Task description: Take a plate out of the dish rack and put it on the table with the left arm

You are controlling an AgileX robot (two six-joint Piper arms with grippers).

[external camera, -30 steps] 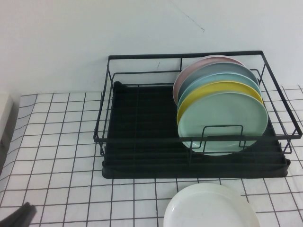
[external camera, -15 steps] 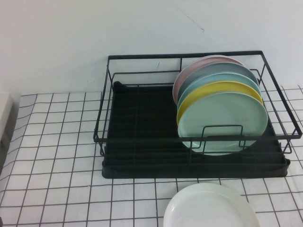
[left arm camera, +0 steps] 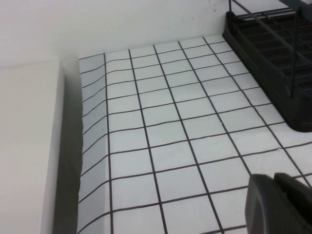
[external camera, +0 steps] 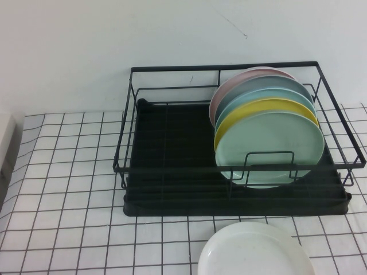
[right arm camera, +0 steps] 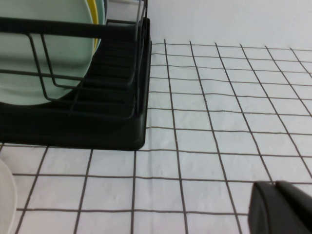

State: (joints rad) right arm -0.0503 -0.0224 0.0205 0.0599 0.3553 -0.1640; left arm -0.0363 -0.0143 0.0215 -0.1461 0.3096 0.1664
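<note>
No left hand in high view anymore; right hand well above table

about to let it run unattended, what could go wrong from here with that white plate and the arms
The plate lies flat on the table at the near edge of the high view, so a returning arm might clip it. The left gripper and right gripper sit well above the cloth and could snag it only if lowered. The dish rack holds upright plates that a bump might topple.

plate flat on table before dish rack, plates standing in rack's right half
</note>
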